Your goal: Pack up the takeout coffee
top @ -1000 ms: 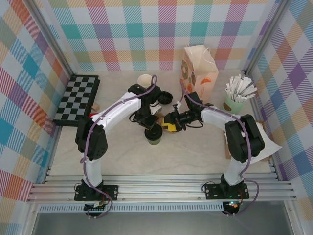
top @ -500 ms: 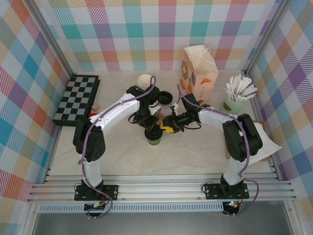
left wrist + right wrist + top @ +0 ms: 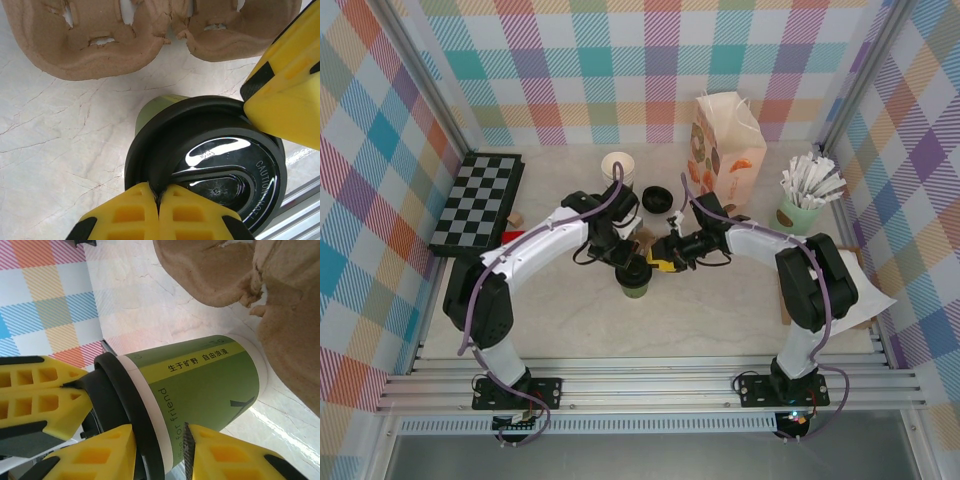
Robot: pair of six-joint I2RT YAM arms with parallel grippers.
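The takeout coffee cup (image 3: 205, 385), dark green with a cream rim, stands on the table (image 3: 720, 310) with its round black lid (image 3: 220, 165) on top. My left gripper (image 3: 158, 197) is shut, pinching the lid's near rim from above. My right gripper (image 3: 160, 452) is part open at the edge where the lid meets the cup, one finger (image 3: 235, 457) against the green wall and the other against the lid's rim. In the top view the cup (image 3: 636, 286) sits between the left gripper (image 3: 627, 262) and the right gripper (image 3: 661, 262).
A brown pulp cup carrier (image 3: 100, 45) lies just behind the cup. Further back are a stack of lidless cups (image 3: 617, 165), a spare black lid (image 3: 655, 198) and a printed paper bag (image 3: 725, 150). A mint cup of white sticks (image 3: 802, 205) stands right, a chessboard (image 3: 475, 200) left.
My left arm has swung down and to the left, uncovering the stack of cups, while its gripper stays on the lid. The right gripper edged in against the cup.
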